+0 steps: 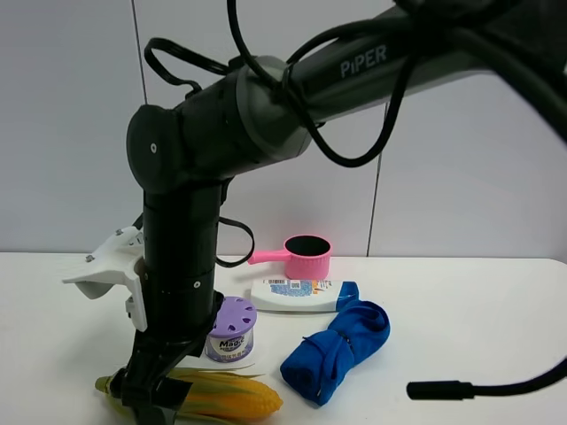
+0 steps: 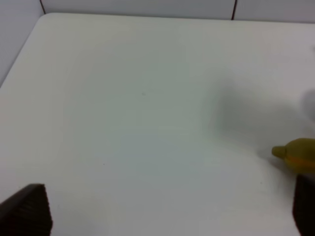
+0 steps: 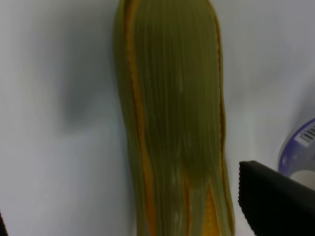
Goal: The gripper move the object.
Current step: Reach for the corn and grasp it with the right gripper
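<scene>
The ear of corn [image 1: 221,398], yellow kernels in green husk, lies on the white table at the front left. My right gripper [image 1: 151,394], a black claw on the "PiPER" arm, reaches across and is down over the corn's husk end. In the right wrist view the corn [image 3: 172,113] lies lengthwise between the wide-apart fingers [image 3: 275,201] of the right gripper [image 3: 128,216], which do not press on it. My left gripper [image 2: 165,216] is open and empty above bare table, with the corn's tip [image 2: 298,153] at the view's edge.
A purple-lidded can [image 1: 232,328] stands just behind the corn and shows in the right wrist view [image 3: 300,147]. A rolled blue cloth [image 1: 341,350], a lying white bottle [image 1: 297,295] and a pink cup [image 1: 306,257] are to the right. A black cable end [image 1: 443,390] hangs at the front right.
</scene>
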Robot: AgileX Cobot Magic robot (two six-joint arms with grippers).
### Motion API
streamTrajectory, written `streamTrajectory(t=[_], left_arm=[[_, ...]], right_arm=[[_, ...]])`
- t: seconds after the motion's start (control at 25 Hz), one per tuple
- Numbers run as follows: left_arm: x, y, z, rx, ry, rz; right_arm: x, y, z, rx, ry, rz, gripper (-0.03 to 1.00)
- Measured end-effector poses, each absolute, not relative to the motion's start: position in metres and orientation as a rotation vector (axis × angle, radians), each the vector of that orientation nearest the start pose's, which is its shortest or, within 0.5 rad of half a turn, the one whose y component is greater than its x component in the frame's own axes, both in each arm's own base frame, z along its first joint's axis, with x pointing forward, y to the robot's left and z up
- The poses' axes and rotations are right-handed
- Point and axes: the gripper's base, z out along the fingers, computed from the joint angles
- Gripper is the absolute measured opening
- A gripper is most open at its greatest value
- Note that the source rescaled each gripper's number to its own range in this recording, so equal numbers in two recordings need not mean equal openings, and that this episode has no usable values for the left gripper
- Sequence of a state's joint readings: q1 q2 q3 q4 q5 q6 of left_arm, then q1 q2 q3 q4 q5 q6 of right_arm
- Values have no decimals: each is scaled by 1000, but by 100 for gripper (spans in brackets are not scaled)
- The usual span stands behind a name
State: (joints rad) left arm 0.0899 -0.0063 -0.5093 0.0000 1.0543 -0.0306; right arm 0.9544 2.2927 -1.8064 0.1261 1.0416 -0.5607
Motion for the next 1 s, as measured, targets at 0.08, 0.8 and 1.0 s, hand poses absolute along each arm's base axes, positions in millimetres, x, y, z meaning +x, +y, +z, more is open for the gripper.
streamTrajectory(t=[0.08, 0.8, 1.0], left_arm=[[-7, -1, 280, -122, 2019, 38], [-7, -1, 280, -122, 2019, 38], [-7, -1, 280, -122, 2019, 38]], right_arm=[[263, 388, 139, -2014, 2255, 207, 85], [268, 396, 113, -1980, 2221, 201, 77], [268, 396, 108, -1989, 2229, 195, 75]])
